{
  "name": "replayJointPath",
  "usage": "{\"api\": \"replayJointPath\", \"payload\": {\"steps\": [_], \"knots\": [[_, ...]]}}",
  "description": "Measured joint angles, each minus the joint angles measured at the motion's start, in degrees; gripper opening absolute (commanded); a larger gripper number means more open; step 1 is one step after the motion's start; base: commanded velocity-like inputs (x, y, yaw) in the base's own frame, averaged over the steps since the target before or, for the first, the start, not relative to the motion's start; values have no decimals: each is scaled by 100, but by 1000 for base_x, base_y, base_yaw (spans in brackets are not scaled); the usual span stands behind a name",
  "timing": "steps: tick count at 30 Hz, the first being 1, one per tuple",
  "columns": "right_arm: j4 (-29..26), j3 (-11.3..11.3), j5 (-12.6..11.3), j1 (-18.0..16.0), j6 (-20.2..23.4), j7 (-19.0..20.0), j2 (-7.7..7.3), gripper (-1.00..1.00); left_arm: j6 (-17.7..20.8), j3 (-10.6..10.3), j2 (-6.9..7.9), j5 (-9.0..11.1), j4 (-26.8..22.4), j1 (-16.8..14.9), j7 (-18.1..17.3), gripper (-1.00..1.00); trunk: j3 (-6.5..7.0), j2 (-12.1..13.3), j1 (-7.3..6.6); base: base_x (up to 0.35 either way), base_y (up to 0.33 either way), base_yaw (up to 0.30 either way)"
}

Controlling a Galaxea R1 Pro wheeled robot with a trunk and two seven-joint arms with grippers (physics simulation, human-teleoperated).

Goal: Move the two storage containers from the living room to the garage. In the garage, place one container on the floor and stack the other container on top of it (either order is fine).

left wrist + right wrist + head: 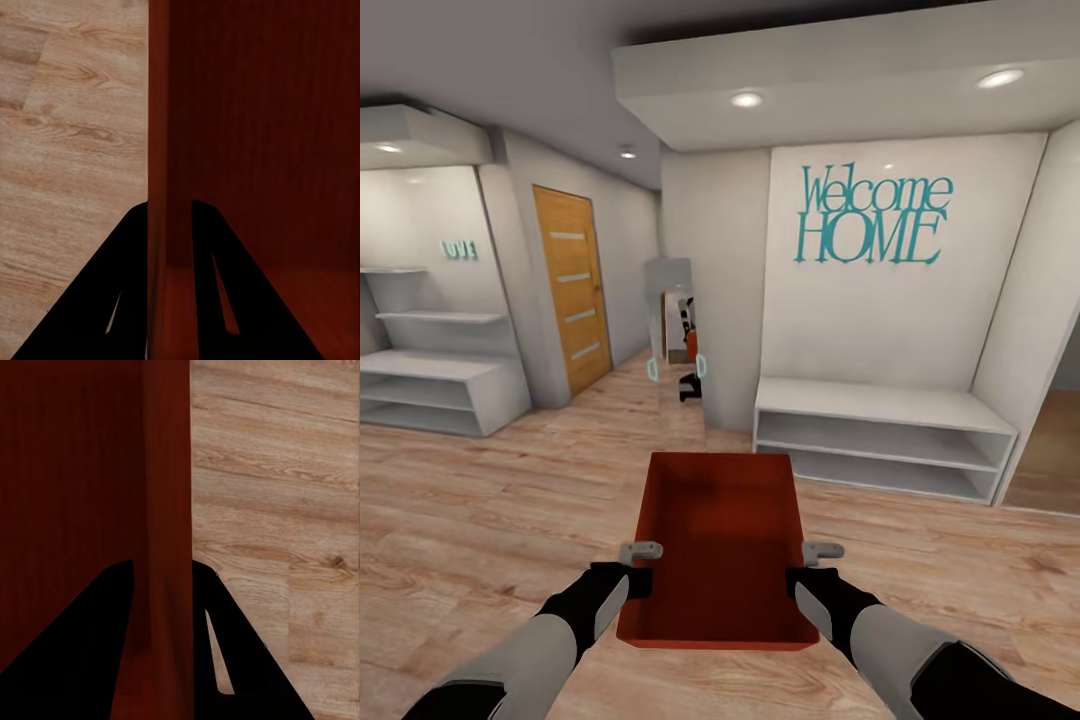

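I carry one orange-red open-top storage container (720, 545) in front of me above a light wood-plank floor. My left gripper (640, 572) is shut on its left wall and my right gripper (806, 572) on its right wall. In the left wrist view the two black fingers (97, 300) straddle the thin red container wall (169, 150). The right wrist view shows that gripper's black fingers (255, 660) clamped on the opposite container wall (166, 510). The container is empty inside.
Ahead stands a white wall with teal "Welcome HOME" lettering (872, 216) over a low white shelf bench (880, 435). A tall mirror (678, 330) leans beside it. A wooden door (572, 290) and white shelving (440, 380) are at the left. Open wood floor (490, 500) lies all around.
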Motion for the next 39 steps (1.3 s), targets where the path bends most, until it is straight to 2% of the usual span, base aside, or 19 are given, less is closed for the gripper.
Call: {"api": "replayJointPath", "payload": {"steps": [7, 32, 39], "knots": [[0, 6, -9, 0, -3, 2, -2, -100, 2, 9, -4, -15, -4, 1, 1, -100, 0, 0, 0, 322, 0, 78], [3, 4, -4, 0, -4, -1, 3, -100, 1, -1, 1, -2, -2, 1, 1, -100, 0, 0, 0, 322, 0, 263], [3, 7, -5, -2, -3, -3, 2, -100, 0, 0, 0, -1, -2, 0, 1, -100, 0, 0, 0, 322, 0, 47]]}}
